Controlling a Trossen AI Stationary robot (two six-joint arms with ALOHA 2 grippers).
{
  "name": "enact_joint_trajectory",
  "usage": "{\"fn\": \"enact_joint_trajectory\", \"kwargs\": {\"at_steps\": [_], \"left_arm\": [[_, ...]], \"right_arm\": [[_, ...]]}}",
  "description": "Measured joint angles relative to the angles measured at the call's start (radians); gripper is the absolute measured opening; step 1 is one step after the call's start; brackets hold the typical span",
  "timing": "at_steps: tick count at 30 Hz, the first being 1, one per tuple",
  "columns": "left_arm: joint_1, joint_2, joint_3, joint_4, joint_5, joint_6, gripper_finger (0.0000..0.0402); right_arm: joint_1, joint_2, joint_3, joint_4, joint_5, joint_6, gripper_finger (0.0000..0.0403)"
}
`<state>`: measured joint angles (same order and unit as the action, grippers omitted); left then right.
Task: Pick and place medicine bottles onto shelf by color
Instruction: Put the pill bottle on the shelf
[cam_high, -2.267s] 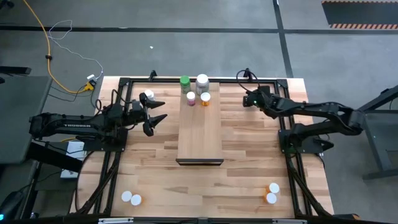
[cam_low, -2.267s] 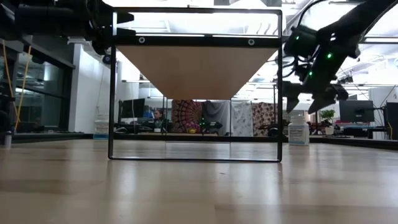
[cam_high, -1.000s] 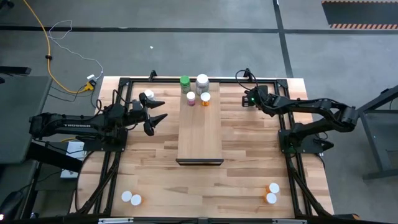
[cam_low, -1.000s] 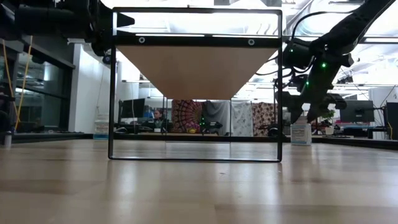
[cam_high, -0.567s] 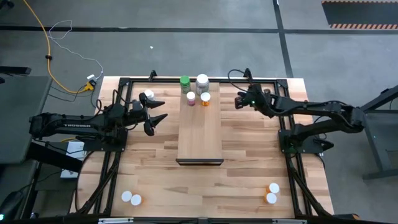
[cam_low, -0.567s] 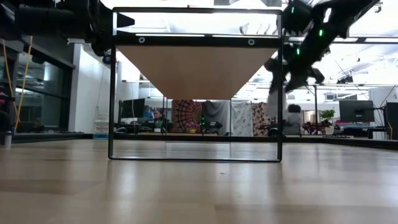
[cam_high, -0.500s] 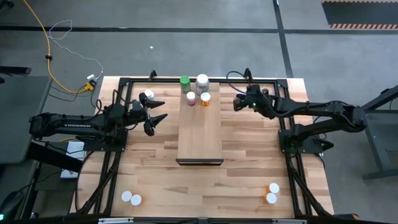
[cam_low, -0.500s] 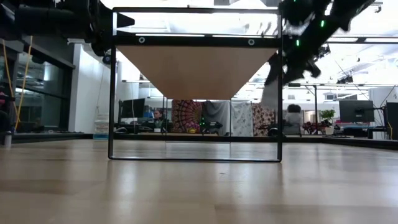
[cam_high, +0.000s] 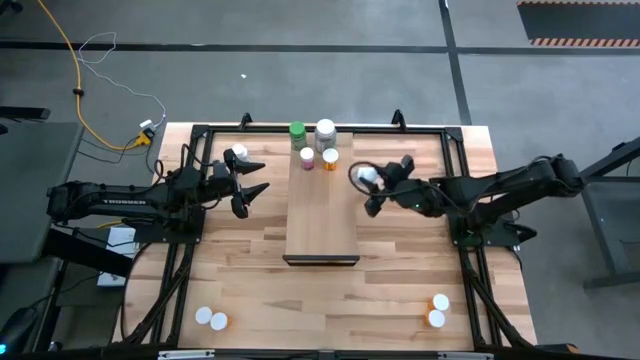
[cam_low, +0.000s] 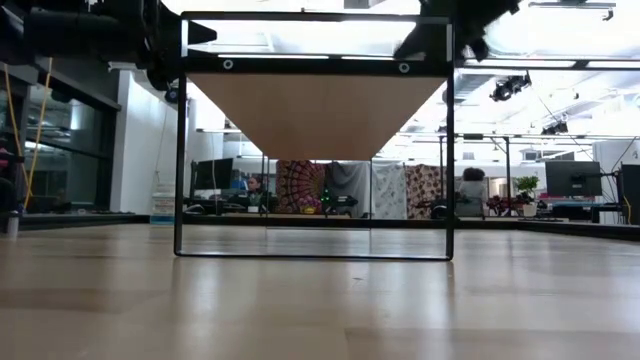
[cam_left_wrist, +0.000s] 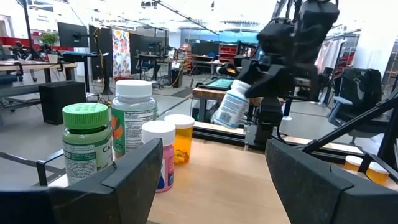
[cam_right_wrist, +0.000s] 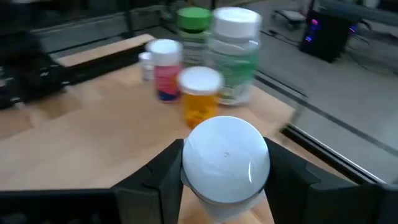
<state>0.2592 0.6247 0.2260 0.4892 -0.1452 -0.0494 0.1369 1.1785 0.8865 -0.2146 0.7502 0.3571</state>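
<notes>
The pale wood shelf (cam_high: 322, 215) stands mid-table on a black frame. At its far end stand a green-capped bottle (cam_high: 297, 132), a tall white-capped one (cam_high: 325, 130), a pink one (cam_high: 307, 157) and an orange one (cam_high: 330, 157); the left wrist view shows them too, the orange one (cam_left_wrist: 180, 138) among them. My right gripper (cam_high: 368, 186) hovers at the shelf's right edge, shut on a white bottle (cam_left_wrist: 229, 107). My left gripper (cam_high: 265, 176) waits open, left of the shelf, pointing at it. My right gripper pinches the white bottle between its two fingers (cam_right_wrist: 163, 180), one on each side just below the white cap (cam_right_wrist: 225, 158). The cap faces back toward the wrist. The body (cam_left_wrist: 227, 111) slants down beyond the fingers, lifted clear above the shelf's right edge.
Two bottles (cam_high: 211, 319) stand at the table's near left and two more (cam_high: 438, 310) at its near right. A small white object (cam_high: 238, 155) shows beside my left gripper. The black frame (cam_low: 315, 255) bounds the shelf.
My right gripper, shut on the white bottle near the table's far right, has lifted it clear of the table. It has carried the bottle up and toward the shelf, a little toward the near edge. The wrist has rolled, so the bottle is now tilted.
</notes>
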Motion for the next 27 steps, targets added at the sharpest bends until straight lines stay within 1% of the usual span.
{"fn": "enact_joint_trajectory", "kwargs": {"at_steps": [4,8,10,14,17,22,27], "left_arm": [[0.0,0.0,0.0,0.0,0.0,0.0,0.0275],[0.0,0.0,0.0,0.0,0.0,0.0,0.0275],[0.0,0.0,0.0,0.001,0.0,-0.001,0.0275],[0.0,0.0,0.0,0.0,0.001,0.0,0.0275],[0.0,0.0,0.0,0.0,0.001,0.0,0.0275],[0.0,0.0,0.0,0.0,0.001,0.0,0.0275],[0.0,0.0,0.0,0.0,0.001,0.0,0.0275]], "right_arm": [[-0.008,0.074,0.056,0.043,-0.022,-0.026,0.0162],[-0.03,0.175,0.141,0.022,-0.026,-0.023,0.0162],[-0.04,0.228,0.192,-0.04,-0.027,-0.006,0.0162],[-0.058,0.319,0.304,-0.214,-0.028,0.086,0.0163],[-0.069,0.37,0.349,-0.251,-0.027,0.099,0.0164],[-0.092,0.418,0.387,-0.233,-0.065,0.063,0.0176],[-0.099,0.423,0.391,-0.228,-0.074,0.064,0.019]]}}
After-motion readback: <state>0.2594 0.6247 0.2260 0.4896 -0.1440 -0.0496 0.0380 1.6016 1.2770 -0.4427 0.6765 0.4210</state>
